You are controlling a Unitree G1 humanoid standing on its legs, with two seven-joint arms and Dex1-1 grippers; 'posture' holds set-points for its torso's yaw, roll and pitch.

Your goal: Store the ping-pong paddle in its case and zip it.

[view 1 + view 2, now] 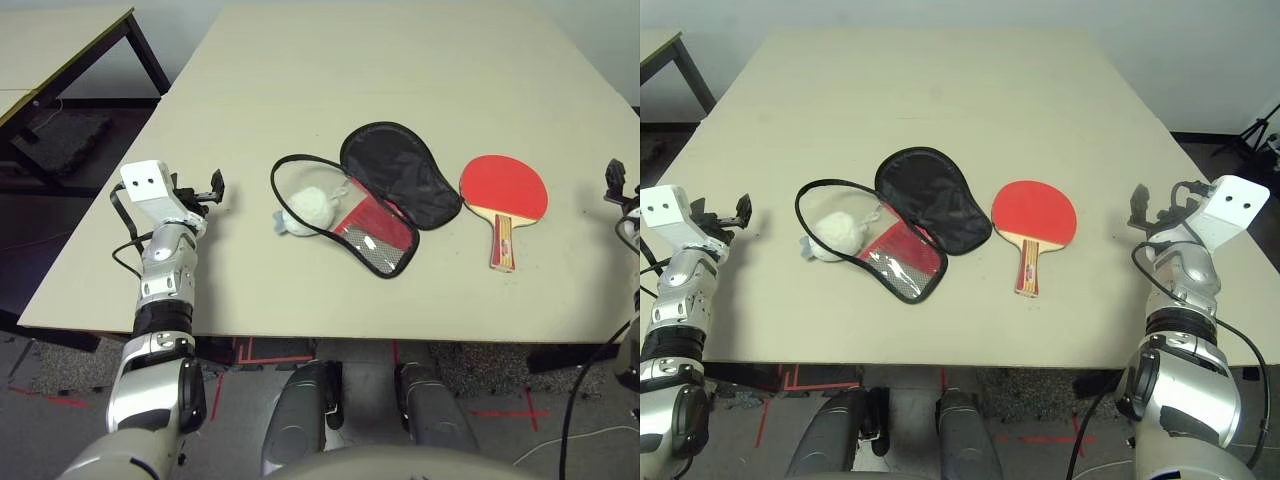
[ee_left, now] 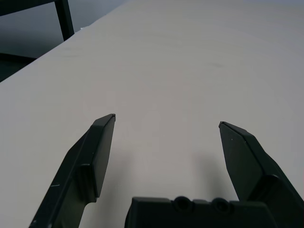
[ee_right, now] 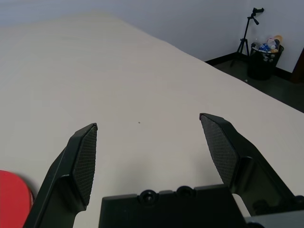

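In the left eye view, the case (image 1: pixel 405 175) lies mid-worktop (image 1: pixel 300 310), its logo illegible, beside the paddle (image 1: pixel 504 190), nearer the right edge; in the wrist views, the left gripper (image 2: pixel 166 118) and right gripper (image 3: pixel 148 119) stand wide, bases cut off.

The paddle (image 1: pixel 1034 213) is red, its handle (image 1: pixel 1028 268) striped.

Head stereo pair looks forward-down, sharing tabletop (image 1: pixel 300 90); wrist cameras face along claws, close above.
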